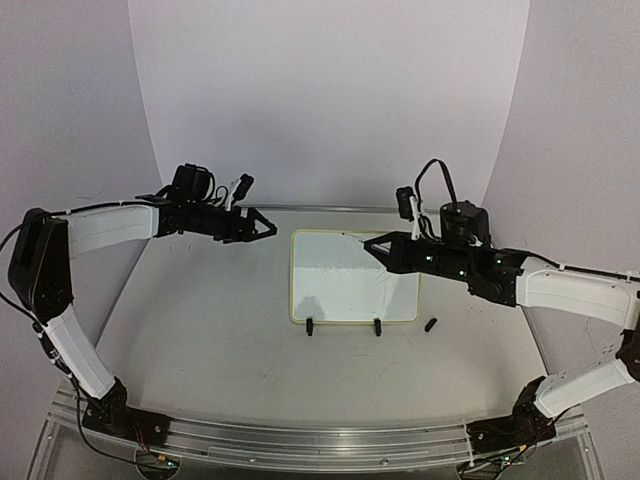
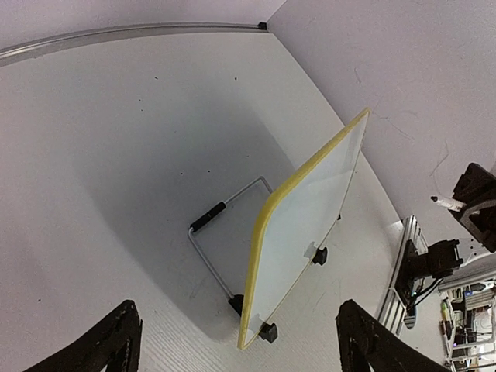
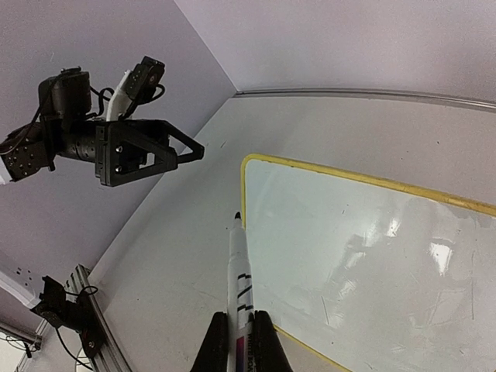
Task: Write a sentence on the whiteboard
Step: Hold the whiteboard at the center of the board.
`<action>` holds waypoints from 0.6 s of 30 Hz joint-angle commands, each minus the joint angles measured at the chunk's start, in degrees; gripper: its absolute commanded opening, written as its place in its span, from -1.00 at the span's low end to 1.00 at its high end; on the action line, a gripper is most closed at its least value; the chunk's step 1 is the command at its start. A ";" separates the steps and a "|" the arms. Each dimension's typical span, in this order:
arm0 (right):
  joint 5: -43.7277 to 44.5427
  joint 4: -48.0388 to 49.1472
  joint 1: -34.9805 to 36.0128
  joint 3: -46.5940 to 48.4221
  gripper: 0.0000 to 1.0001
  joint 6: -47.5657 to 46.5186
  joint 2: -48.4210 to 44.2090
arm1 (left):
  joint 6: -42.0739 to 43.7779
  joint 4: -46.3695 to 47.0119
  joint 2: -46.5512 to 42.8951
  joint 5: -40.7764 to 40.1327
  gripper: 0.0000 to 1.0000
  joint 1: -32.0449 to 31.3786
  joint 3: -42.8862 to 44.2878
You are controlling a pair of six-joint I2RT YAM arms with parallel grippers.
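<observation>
Whiteboard [image 1: 350, 280] propped on black feet at centre of counter [image 1: 200, 330]; right end effector [image 1: 370, 246] pinching marker [image 3: 239, 271], tip just beside board's rim; left end effector [image 1: 268, 228] spread, empty, left of board.

Whiteboard [image 3: 372, 256] and marker [image 3: 239, 279] cut off at edges

Pairs white link shells on the left arm [image 1: 100, 228] and right arm [image 1: 580, 292] with black joints and bases. Ends in a black, triangular-framed left gripper [image 1: 270, 228] and right gripper [image 1: 368, 246]. Loops a black cable [image 1: 437, 172] over the right wrist.
</observation>
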 commanded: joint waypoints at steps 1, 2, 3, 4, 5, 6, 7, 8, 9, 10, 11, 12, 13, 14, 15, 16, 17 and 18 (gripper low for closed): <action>4.09 4.08 2.49 -0.35 -1.00 0.75 3.06 | 2.92 8.21 5.33 9.90 0.67 -0.20 3.93; 4.68 4.56 3.00 -0.33 -1.00 0.85 3.52 | 3.06 8.79 6.71 11.32 0.65 -0.22 4.56; 5.03 5.01 3.30 -0.25 -1.00 1.00 4.01 | 3.16 9.52 7.98 12.71 0.61 -0.24 5.06; 5.06 5.47 3.56 -0.17 -1.00 1.19 4.46 | 3.29 10.13 8.90 13.79 0.59 -0.44 5.57; 5.00 5.88 3.74 -0.10 -1.00 1.33 4.90 | 3.42 10.40 9.86 14.55 0.56 -0.53 6.03; 4.88 6.20 3.84 -0.01 -1.00 1.43 5.33 | 3.55 10.46 10.88 15.15 0.52 -0.55 6.51; 4.68 6.40 3.93 0.15 -1.00 1.54 5.81 | 3.68 10.51 11.87 15.80 0.48 -0.56 7.15; 4.54 6.58 4.04 0.33 -1.00 1.76 6.36 | 3.82 10.50 12.67 16.49 0.44 -0.69 7.76; 4.40 6.75 4.16 0.53 -1.00 1.98 6.90 | 4.00 10.46 13.40 17.14 0.39 -0.96 8.35; 4.31 6.97 4.35 0.68 -1.00 2.16 7.53 | 4.31 10.38 14.02 17.89 0.33 -1.24 8.87; 4.47 7.16 4.60 0.83 -1.00 2.43 8.03 | 4.72 10.05 14.65 18.37 0.28 -1.55 9.34; 4.71 7.42 4.79 0.86 -1.00 2.70 8.38 | 5.56 9.30 15.00 18.56 0.21 -2.06 9.90; 4.96 7.95 5.07 0.83 -1.00 3.02 8.73 | 6.66 8.33 15.28 18.74 0.15 -2.50 10.19; 5.54 8.46 5.31 0.84 -1.00 3.48 9.15 | 8.05 7.37 15.48 18.79 0.09 -2.87 10.30; 6.12 9.00 5.56 0.87 -1.00 3.73 9.47 | 8.98 6.51 15.51 18.69 0.03 -3.11 10.33; 6.69 9.57 6.08 0.94 -1.00 3.71 9.85 | 9.79 5.82 15.53 18.51 -0.04 -3.25 10.22; 7.39 10.09 6.52 1.03 -1.00 3.66 10.24 | 10.57 5.16 15.57 18.26 -0.12 -3.41 10.10; 8.22 10.52 6.95 1.22 -1.00 3.57 10.70 | 11.18 4.76 15.67 18.00 -0.21 -3.46 9.93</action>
